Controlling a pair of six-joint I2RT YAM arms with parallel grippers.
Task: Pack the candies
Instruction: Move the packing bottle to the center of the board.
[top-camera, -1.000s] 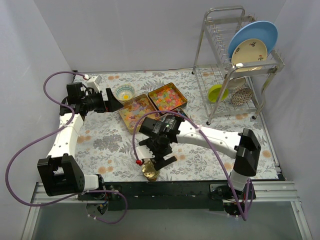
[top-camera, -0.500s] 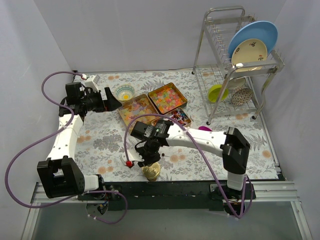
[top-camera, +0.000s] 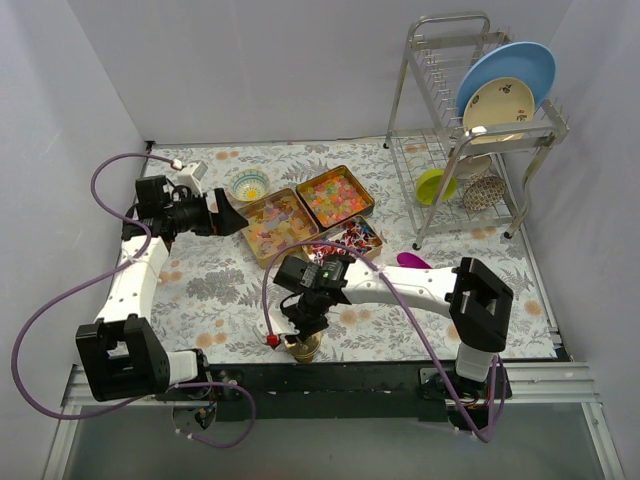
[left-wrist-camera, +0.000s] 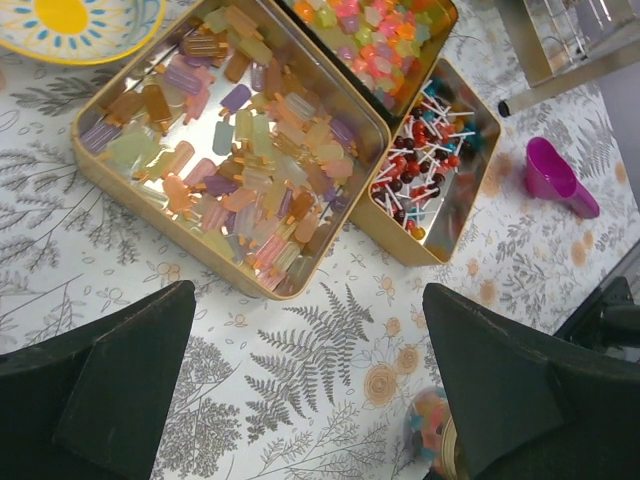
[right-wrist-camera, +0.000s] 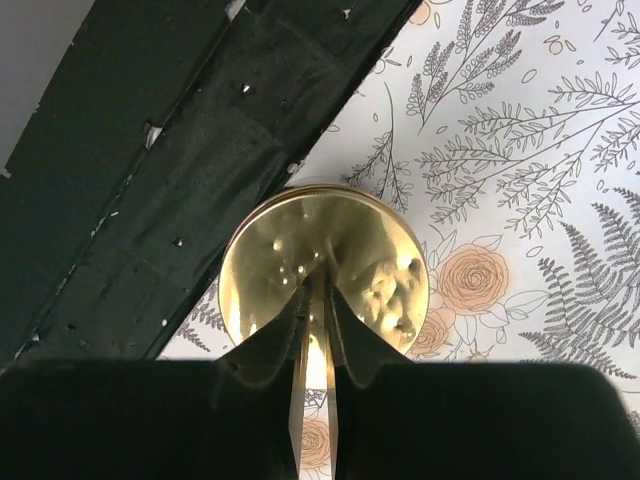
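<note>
Pale candies (left-wrist-camera: 240, 150) flat, axes mixed

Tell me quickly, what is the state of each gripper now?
Left gripper: open, empty.
Right gripper: closed, tips over the gold lid, gripping nothing visible.

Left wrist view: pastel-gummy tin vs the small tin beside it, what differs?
Size: the gummy tin is clearly larger than the small tin. Contents: pastel gummies versus red and dark lollipops. Fill: the gummy tin's floor is mostly covered; the small tin's is partly bare. Both are gold, rectangular, lidless.
</note>
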